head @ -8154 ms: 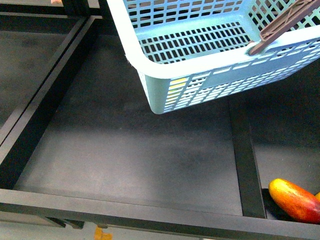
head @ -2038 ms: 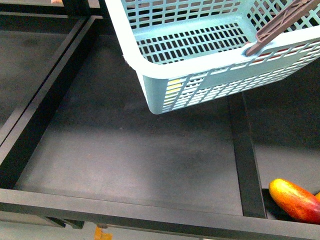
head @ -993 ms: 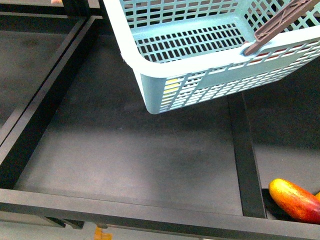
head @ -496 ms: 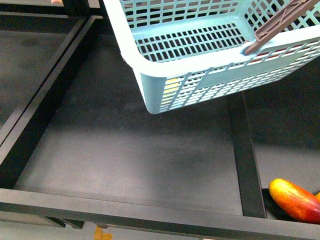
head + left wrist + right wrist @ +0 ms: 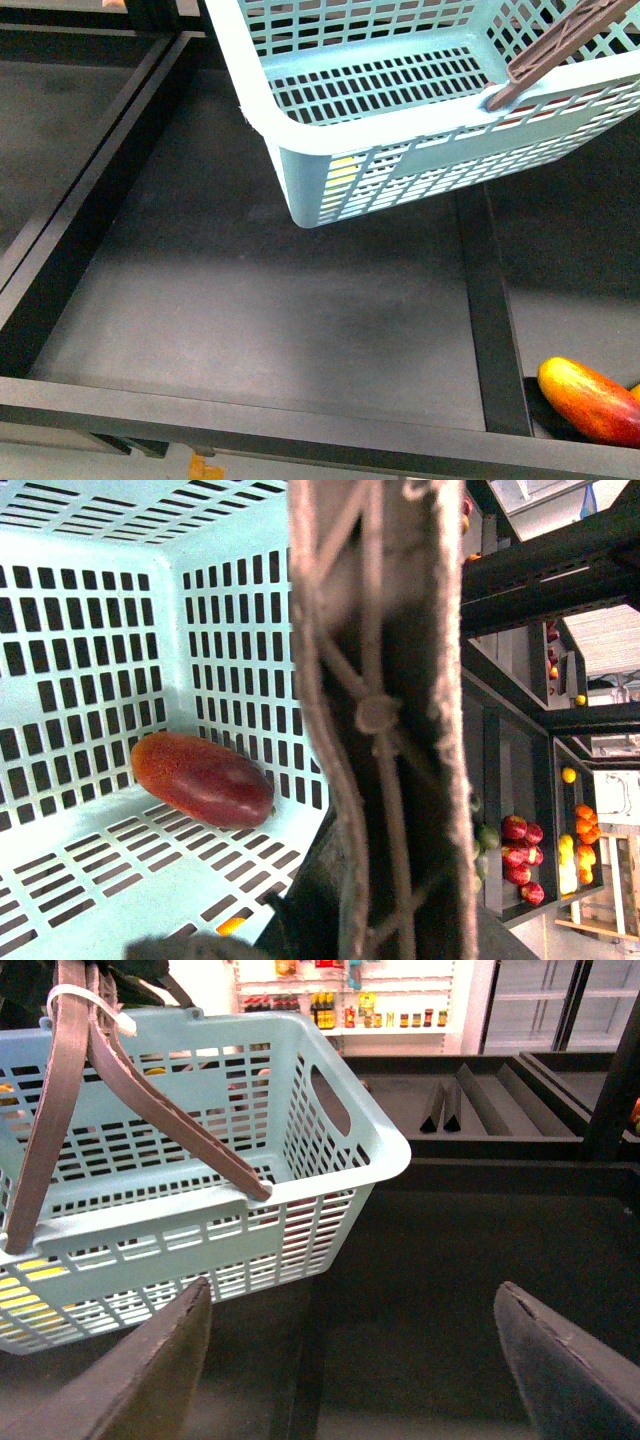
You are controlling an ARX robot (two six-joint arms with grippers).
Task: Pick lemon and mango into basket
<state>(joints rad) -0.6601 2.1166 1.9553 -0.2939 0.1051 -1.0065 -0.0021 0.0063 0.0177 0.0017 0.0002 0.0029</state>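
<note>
Start on your left: the bins (image 5: pixel 250 300) in front of you are dark, and the basket (image 5: pixel 300 130) hangs above them, tilted, carried by its brown handles (image 5: pixel 560 50). The left gripper itself is partly in sight at the top left of the right wrist view; its wrist camera looks straight along a handle (image 5: pixel 380 710), so it presumably holds the basket, but you cannot tell how its fingers stand. Inside, the mango (image 5: pixel 203 778) lies on the slotted floor against a side wall. A patch of yellow shows through the slots of the near wall (image 5: pixel 345 172) and low on the wall in the right wrist view (image 5: pixel 25 1300); that may be the lemon, but you cannot be sure of it. Further right, the right gripper (image 5: pixel 350 1360) is spread wide with nothing between its fingers, hanging near the basket's corner over a bare bin. At the far right a red-to-orange fruit (image 5: pixel 590 400) lies in the next bin; leave that one. If the lemon remains to be fetched, expect it to be light, firm and smooth enough to roll, so take it across its short middle. The basket is light and will swing, so move it gently.
</note>
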